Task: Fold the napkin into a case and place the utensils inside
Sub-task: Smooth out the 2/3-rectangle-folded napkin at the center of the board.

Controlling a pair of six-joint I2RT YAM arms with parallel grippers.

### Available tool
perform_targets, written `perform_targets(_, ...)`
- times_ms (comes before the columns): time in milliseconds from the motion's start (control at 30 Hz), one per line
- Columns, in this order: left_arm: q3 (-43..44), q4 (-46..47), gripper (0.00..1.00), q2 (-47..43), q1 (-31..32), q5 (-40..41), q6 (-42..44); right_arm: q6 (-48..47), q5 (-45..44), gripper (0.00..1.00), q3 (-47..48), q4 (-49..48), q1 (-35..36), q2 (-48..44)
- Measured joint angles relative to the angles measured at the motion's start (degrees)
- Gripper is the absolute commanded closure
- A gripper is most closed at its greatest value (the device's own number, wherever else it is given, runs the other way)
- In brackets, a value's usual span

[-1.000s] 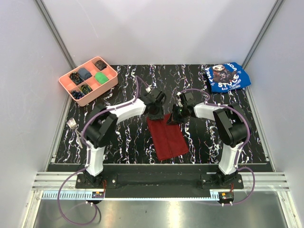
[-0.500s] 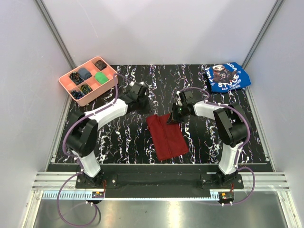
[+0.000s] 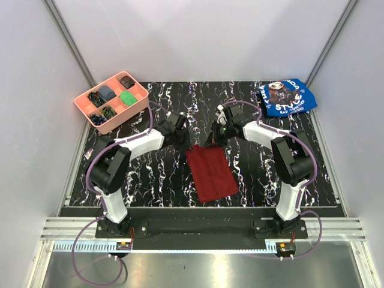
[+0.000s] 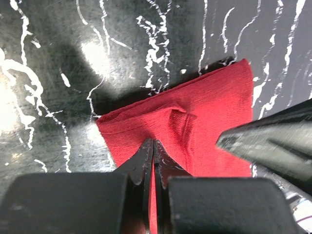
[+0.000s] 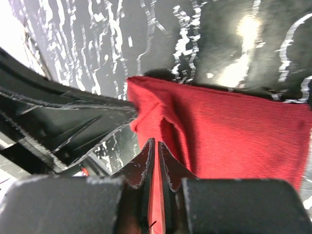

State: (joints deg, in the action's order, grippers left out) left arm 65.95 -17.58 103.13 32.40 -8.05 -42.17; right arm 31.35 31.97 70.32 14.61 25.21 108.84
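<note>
wrist views: left end effector point(image 4: 153, 142), right end effector point(image 5: 155, 142) each shut over napkin point(image 4: 195, 122), no cloth pinched | top view: grips unclear

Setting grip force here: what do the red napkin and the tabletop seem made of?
The napkin looks like soft matte woven cloth: fine ribbed texture, puckered folds. The tabletop looks hard, glossy, perhaps marble-print laminate: lamp glare reflects off it.

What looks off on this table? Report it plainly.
The napkin lies skewed on the table, its far edge puckered into small ridges at the left tool and right tool. Nothing looks spilled or damaged.
</note>
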Motion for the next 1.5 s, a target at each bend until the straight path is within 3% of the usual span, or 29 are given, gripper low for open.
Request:
perform_targets(733, -0.70, 3.26, 1.00, 3.98, 0.00, -0.81, -0.22, -1.57, 1.75, 0.89, 3.80, -1.11, 1.09, 9.77)
perform_targets(1033, -0.79, 3.52, 0.98, 3.98, 0.00, -1.01, 0.61, -5.70, -0.90, 0.82, 5.60, 1.16, 0.83, 10.10)
perform_targets(1267, 0.55, 3.06, 0.90, 3.85, 0.00, -2.23, 0.28, -7.52, -5.75, 0.71, 2.67, 5.01, 0.66, 4.09)
perform_targets(1500, 1.60, 3.10, 0.90, 3.85, 0.20, -3.52, -0.50, -7.08, -6.58, 0.70, -4.79, 6.40, 2.69, -5.97)
